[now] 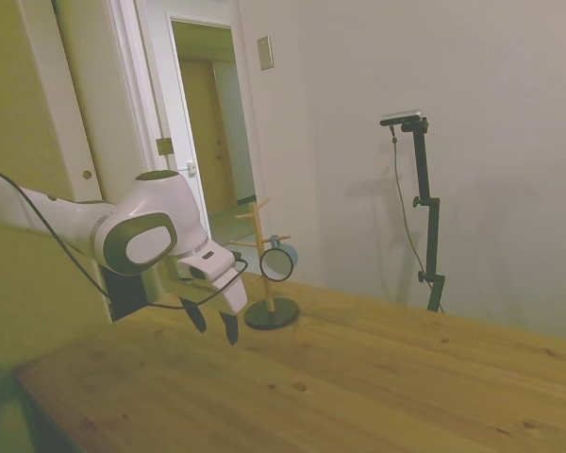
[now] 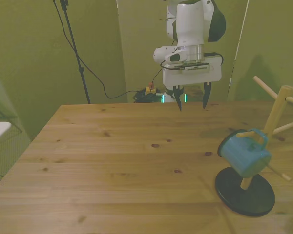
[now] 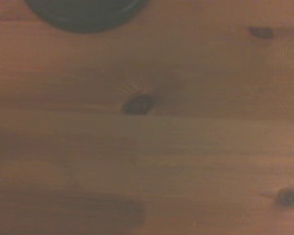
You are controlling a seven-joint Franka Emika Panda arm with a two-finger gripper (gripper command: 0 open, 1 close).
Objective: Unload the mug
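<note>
Mug (image 2: pixel 244 155) hangs by its handle from a peg of the wooden stand (image 2: pixel 272 118) at the front view's right, above the stand's black base (image 2: pixel 245 191). I see my tool (image 2: pixel 192 104) well apart from it, fingers spread wide and empty over the bare surface (image 2: pixel 117 165).

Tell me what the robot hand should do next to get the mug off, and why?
Probably move toward the mug. The gripper hangs open and empty above the table, well apart from the mug, which hangs by its handle on a peg of the wooden stand. It has to get close before it can grab anything.
</note>
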